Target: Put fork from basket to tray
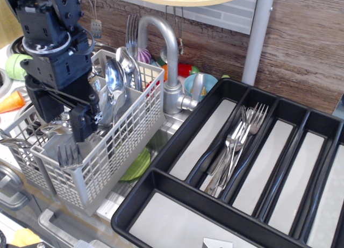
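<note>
The light grey lattice basket [115, 151] stands at the left on the sink edge. The tines of a steel fork [69, 154] stick up from its front compartment. Round-bowled spoons [115, 78] and another fork [131, 30] stand in its back compartments. My black gripper [62, 121] hangs over the basket's front left part, just above the fork tines. Its fingers [81, 124] stand apart and hold nothing. The large black tray [161, 167] lies at the right, with several forks [236, 143] in its second long compartment.
A curved steel tap [167, 49] rises right behind the basket, between it and the tray. A green dish [137, 166] lies in the sink under the basket's corner. Colourful toys sit behind the tap and at the far left. A grey vertical pole [258, 35] stands behind the tray.
</note>
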Robot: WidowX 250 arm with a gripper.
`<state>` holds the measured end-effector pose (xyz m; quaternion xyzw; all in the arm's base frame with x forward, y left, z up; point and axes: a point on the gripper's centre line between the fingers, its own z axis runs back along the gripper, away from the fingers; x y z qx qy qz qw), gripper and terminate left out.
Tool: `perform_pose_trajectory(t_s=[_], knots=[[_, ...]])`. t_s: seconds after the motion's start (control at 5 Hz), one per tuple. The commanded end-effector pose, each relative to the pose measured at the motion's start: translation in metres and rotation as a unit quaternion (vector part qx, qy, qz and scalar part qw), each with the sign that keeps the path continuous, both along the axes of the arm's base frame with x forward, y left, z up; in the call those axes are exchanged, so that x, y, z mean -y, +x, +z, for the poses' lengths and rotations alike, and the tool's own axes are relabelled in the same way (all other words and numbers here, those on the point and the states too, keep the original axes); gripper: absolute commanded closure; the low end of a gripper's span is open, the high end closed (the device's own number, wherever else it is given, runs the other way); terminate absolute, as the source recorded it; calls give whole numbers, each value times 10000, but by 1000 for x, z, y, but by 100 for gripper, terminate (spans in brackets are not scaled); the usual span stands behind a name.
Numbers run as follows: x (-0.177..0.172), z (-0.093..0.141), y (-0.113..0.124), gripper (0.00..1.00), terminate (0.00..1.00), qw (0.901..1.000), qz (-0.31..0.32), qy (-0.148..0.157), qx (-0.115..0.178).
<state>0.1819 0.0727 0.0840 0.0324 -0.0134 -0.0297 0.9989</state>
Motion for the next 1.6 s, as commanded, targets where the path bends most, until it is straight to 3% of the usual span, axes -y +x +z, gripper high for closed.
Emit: perform_pose_trajectory(t_s=[0.0,0.2,0.4,0.6,0.8,1.0,1.4], knots=[[0,0,0,0,0,10000,0,0,0],[7,-2,-10,0,0,9974,-715,2,83],[15,0,-10,0,0,9953,-970,49,-6],[14,-11,-9,0,0,9891,-1412,395,113],[12,-22,-11,0,0,9881,-1426,545,183],[8,-33,-10,100,0,9909,-1279,398,134],[10,-26,-12,100,0,9908,-1311,340,-24]])
